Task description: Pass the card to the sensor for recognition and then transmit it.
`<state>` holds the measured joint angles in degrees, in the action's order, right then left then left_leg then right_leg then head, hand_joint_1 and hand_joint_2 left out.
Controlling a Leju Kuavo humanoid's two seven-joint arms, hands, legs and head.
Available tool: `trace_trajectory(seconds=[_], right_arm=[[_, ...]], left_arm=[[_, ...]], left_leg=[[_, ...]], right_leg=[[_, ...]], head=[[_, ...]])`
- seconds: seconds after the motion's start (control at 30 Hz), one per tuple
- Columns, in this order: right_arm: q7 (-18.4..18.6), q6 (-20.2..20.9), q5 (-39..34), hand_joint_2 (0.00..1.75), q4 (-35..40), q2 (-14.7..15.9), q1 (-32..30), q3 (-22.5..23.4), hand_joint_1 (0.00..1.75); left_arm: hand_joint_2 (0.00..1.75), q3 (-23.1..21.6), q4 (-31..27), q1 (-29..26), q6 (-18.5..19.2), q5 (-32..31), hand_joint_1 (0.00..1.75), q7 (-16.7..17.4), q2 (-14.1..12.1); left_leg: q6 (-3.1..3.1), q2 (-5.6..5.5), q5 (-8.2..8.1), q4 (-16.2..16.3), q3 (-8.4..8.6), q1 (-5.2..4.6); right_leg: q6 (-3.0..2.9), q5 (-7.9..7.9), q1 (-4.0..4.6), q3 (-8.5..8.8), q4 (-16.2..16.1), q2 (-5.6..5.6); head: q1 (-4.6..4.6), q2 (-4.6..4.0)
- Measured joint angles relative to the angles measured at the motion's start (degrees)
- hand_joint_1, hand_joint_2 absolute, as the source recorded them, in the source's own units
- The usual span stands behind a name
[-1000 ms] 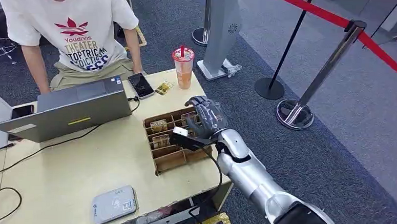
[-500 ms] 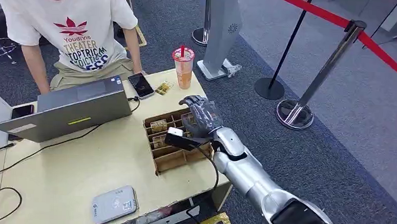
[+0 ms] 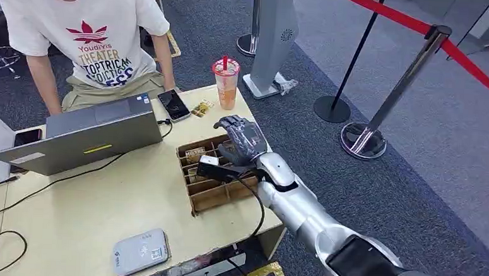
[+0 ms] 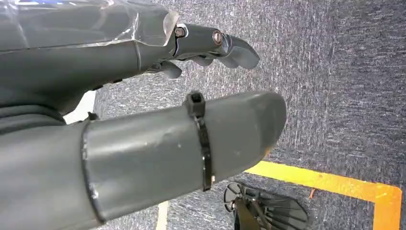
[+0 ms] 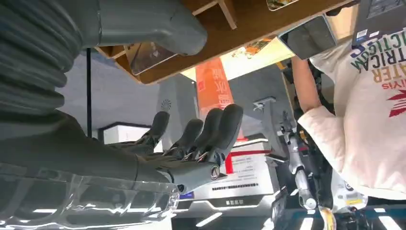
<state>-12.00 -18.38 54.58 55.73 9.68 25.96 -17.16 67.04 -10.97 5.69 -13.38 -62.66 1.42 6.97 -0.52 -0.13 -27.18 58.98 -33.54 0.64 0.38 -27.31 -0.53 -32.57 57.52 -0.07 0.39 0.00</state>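
The right hand's fingers (image 3: 235, 126) are spread and lightly curled with nothing between them, hovering above the far end of the wooden card tray (image 3: 212, 196); the right wrist view shows the thumb apart from the other fingers and no card in the gap. The right hand (image 3: 240, 140) sits over the tray's right-hand slots, its silver forearm running back to the near right. The cards (image 3: 195, 153) stand in the divided slots on both the tray's left and right sides, beside and under the hand and untouched. The step in hand looks like picking 1 card: it seems best to lower the fingers squarely over a single slot, pinch the card by its top edge with thumb opposite the fingers, and lift straight up so the dividers do not catch it. The sensor (image 3: 140, 252), a grey pad, lies at the near edge of the table (image 3: 100, 197), well apart from the tray. The left hand (image 4: 210, 45) hangs above the carpet, fingers loosely curled, holding nothing.
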Motion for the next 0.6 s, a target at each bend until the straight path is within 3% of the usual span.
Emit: trace_trajectory(seconds=[0.5, 0.6], right_arm=[[0.33, -2.38, -1.31, 1.75, -2.25, 0.70, 0.33, 0.00, 0.75], [0.72, -2.47, -1.25, 1.75, -1.72, 1.27, -0.48, 0.24, 0.80]], left_arm=[[0.00, 0.00, 0.00, -0.20, 0.00, -0.04, 0.00, -0.31, -0.02], [0.00, 0.00, 0.00, -0.20, 0.00, -0.15, 0.00, -0.31, -0.02]], left_leg=[[0.00, 0.01, 0.00, 0.00, 0.02, 0.00], [0.00, 0.01, 0.00, 0.00, 0.02, 0.00]], right_leg=[[0.00, 0.00, 0.00, -0.01, 0.00, 0.01], [0.00, 0.00, 0.00, -0.01, 0.00, 0.01]], head=[[0.00, 0.00], [0.00, 0.00]])
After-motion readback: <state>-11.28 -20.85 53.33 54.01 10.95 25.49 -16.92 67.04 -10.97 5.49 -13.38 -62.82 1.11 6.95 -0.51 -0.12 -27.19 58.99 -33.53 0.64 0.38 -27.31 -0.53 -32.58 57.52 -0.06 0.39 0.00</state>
